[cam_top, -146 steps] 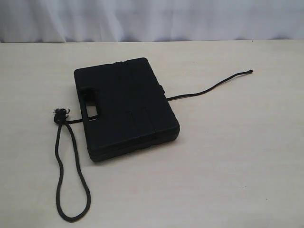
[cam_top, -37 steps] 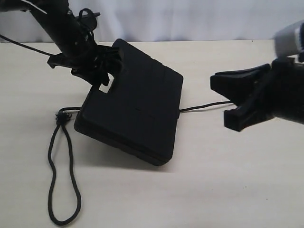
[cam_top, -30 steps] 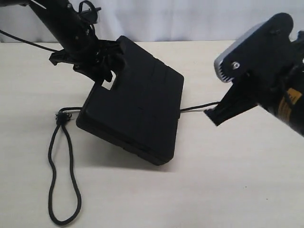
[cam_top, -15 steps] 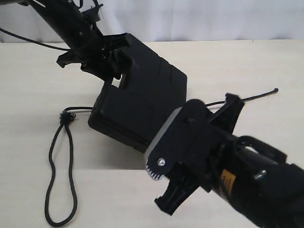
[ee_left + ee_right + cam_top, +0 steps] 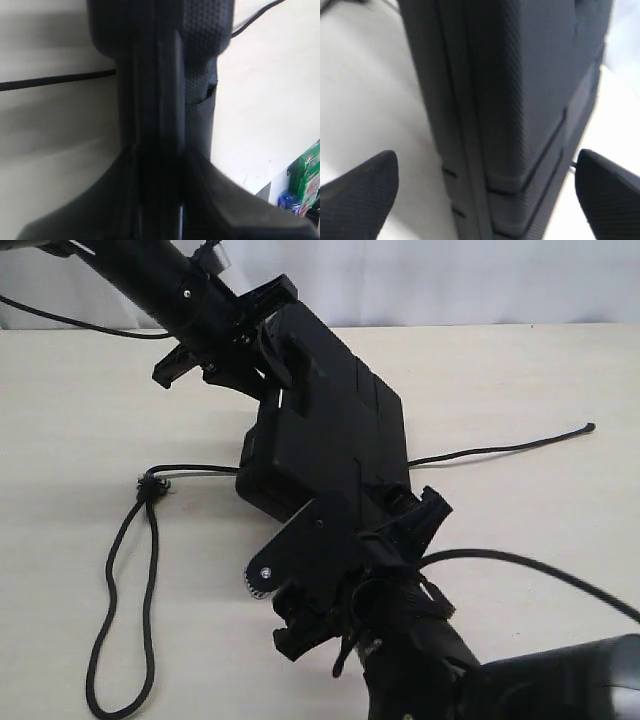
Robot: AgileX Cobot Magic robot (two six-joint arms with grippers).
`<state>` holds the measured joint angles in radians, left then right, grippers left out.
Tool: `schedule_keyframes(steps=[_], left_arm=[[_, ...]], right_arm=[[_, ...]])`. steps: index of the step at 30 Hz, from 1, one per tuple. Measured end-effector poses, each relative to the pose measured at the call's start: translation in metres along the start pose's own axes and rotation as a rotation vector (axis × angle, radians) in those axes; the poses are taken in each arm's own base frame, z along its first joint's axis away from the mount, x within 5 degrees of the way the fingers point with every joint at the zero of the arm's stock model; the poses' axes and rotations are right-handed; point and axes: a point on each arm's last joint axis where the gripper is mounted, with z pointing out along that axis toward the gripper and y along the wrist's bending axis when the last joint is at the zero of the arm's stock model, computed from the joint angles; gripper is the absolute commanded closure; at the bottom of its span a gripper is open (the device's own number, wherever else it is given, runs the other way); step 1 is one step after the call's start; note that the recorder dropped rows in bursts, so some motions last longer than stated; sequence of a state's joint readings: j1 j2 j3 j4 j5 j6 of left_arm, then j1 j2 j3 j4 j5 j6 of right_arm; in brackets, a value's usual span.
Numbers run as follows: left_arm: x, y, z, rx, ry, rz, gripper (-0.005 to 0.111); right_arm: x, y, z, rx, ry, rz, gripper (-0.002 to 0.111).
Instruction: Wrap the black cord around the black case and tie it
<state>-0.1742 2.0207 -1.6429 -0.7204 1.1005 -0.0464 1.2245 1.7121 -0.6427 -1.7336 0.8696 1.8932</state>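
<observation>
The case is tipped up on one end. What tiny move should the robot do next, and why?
Probably close the right gripper on the case. Its fingers sit open on either side of the lower end, while the left gripper alone holds the handle end up. A second grip should steady it.

Matt stippled plastic black case (image 5: pixel 330 430) and braided black cord (image 5: pixel 500 449)

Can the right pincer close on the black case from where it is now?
Probably yes: the right pincer is open, its fingers on either side of the black case, nothing else between.
</observation>
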Motion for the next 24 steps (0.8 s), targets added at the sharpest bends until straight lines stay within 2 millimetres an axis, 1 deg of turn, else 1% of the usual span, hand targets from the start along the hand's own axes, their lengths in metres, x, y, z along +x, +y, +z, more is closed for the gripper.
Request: schedule_keyframes(steps=[3,5,10,13,15,16,18,20,21,22,24], left_arm=[[-0.001,-0.001,0.0,0.016,-0.007,-0.008,0.107],[-0.003,-0.002,0.0,0.021,-0.032,-0.012,0.107],[-0.004,-0.002,0.0,0.023,-0.044,-0.013,0.107],[-0.004,-0.002,0.0,0.024,-0.043,-0.016,0.107],[-0.004,-0.002,0.0,0.025,-0.041,-0.016,0.107],[-0.004,-0.002,0.0,0.025,-0.041,-0.016,0.107],[-0.004,-0.002,0.0,0.025,-0.041,-0.016,0.107],[-0.004,-0.004,-0.001,0.037,-0.043,-0.025,0.107],[-0.005,-0.004,-0.001,0.045,-0.048,-0.027,0.107],[-0.005,-0.004,-0.001,0.045,-0.05,-0.018,0.107],[-0.005,-0.004,-0.001,0.044,-0.051,0.01,0.107]], right_arm=[[0.016,0.002,0.016,0.184,-0.001,-0.011,0.02],[0.022,0.006,0.023,0.245,-0.009,-0.008,0.02],[0.014,0.02,0.037,0.292,-0.034,0.014,0.02],[0.009,0.024,0.045,0.312,-0.042,0.024,0.021],[0.008,0.023,0.053,0.329,-0.036,0.031,0.025],[0.007,0.022,0.056,0.336,-0.03,0.029,0.031],[0.007,0.016,0.063,0.357,-0.017,0.028,0.05],[0.007,0.013,0.067,0.36,-0.009,0.027,0.08],[0.008,0.012,0.067,0.363,-0.007,0.015,0.093],[0.008,0.011,0.068,0.367,-0.003,0.009,0.103],[0.008,0.011,0.069,0.367,-0.002,0.002,0.103]])
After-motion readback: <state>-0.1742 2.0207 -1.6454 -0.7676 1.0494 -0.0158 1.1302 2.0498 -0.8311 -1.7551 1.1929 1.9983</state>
